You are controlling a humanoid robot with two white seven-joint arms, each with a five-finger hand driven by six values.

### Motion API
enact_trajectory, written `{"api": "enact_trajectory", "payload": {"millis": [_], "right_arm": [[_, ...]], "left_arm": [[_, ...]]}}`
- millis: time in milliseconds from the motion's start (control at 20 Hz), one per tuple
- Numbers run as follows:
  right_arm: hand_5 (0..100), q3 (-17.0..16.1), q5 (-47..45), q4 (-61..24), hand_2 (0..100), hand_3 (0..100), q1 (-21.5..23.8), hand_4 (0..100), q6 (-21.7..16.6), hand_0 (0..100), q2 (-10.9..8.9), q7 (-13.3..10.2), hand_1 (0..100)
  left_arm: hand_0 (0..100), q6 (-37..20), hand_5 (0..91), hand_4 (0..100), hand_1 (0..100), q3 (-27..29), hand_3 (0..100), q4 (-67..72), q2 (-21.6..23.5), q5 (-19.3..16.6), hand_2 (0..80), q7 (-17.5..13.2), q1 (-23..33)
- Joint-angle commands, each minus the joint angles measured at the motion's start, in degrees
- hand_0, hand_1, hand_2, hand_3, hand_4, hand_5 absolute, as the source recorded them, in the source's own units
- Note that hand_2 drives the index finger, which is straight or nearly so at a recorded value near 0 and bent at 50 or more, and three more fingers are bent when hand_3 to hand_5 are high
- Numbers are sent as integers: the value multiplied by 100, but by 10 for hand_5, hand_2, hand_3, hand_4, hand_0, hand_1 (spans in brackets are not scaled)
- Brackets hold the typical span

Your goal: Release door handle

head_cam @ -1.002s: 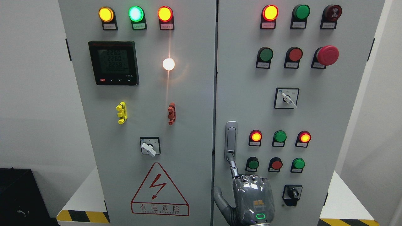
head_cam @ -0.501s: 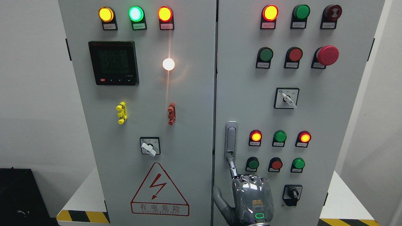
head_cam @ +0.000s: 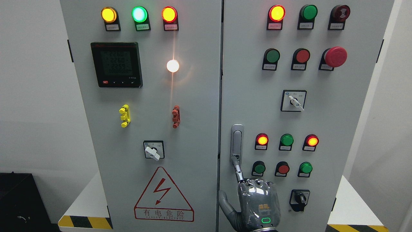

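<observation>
One hand (head_cam: pixel 257 206): bottom edge, below door handle (head_cam: pixel 237 143); it belongs to the right arm.
Fingers: index (head_cam: pixel 238 170) straight, tip at handle's lower end; others curled, thumb out to the side. Gripping nothing.
Handle: upright, silver, left edge of right cabinet door (head_cam: pixel 322 122).
Rotary switch (head_cam: pixel 299 199): lower right of handle.

The left cabinet door carries three lit indicator lamps along the top: amber (head_cam: pixel 108 14), green (head_cam: pixel 139 14) and red (head_cam: pixel 169 14). Below them sit a digital meter (head_cam: pixel 116 64) and a lit white lamp (head_cam: pixel 173 65). A yellow clip (head_cam: pixel 124 116) and a red clip (head_cam: pixel 175 116) are mounted at mid-height. A rotary selector switch (head_cam: pixel 153 149) sits above the triangular electrical hazard sign (head_cam: pixel 163 195). The right door carries a red mushroom emergency-stop button (head_cam: pixel 335 56).
</observation>
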Motion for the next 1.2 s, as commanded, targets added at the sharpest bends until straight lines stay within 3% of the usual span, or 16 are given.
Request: {"api": "enact_trajectory", "payload": {"millis": [0, 1152], "right_arm": [[1000, -55, 1, 21, 0, 1000, -3, 1000, 3, 478, -27, -19, 262], [1000, -107, 1, 65, 0, 1000, -12, 1000, -6, 478, -45, 16, 262]], "left_arm": [[120, -4, 0, 0, 556, 0, 0, -2, 0, -4, 0, 2, 97], [120, -4, 0, 0, 556, 0, 0, -2, 0, 5, 0, 2, 97]]}}
